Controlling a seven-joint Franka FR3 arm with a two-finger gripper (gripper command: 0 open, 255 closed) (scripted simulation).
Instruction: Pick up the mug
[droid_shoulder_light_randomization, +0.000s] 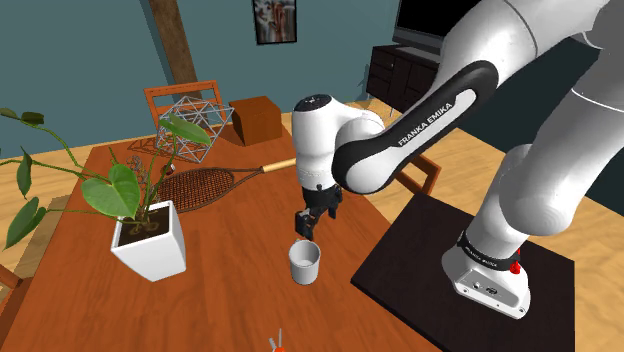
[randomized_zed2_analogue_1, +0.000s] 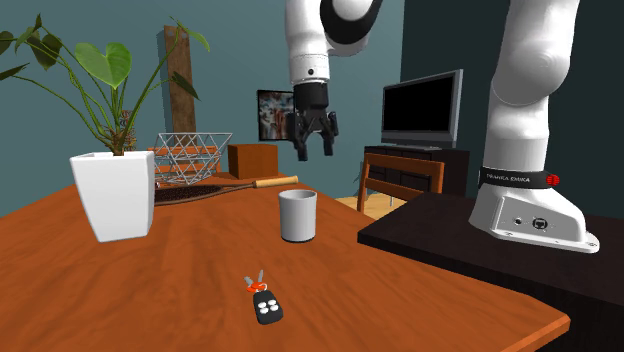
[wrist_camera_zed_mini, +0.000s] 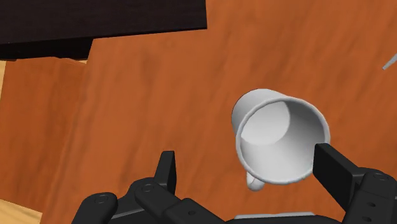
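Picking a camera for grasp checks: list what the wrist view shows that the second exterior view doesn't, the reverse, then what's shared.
Wrist view adds: the empty inside of the mug and its small handle. Second exterior view adds: potted plant, wire basket, racket, television. Both: the white mug upright on the wooden table, the open gripper above it, not touching.

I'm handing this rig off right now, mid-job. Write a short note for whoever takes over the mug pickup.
Gripper: fingers open, holding nothing, hanging above the mug and clear of it.
Mug: white, upright, empty, standing on the wooden table near the black stand. In the wrist view it sits off-centre between the fingers, closer to one of them.
Done: the gripper is roughly over the mug; no grasp yet.
Left: centre on the mug, descend, shut the fingers on it, lift.
Nearby: a white plant pot and a small black remote also sit on the table, both apart from the mug.
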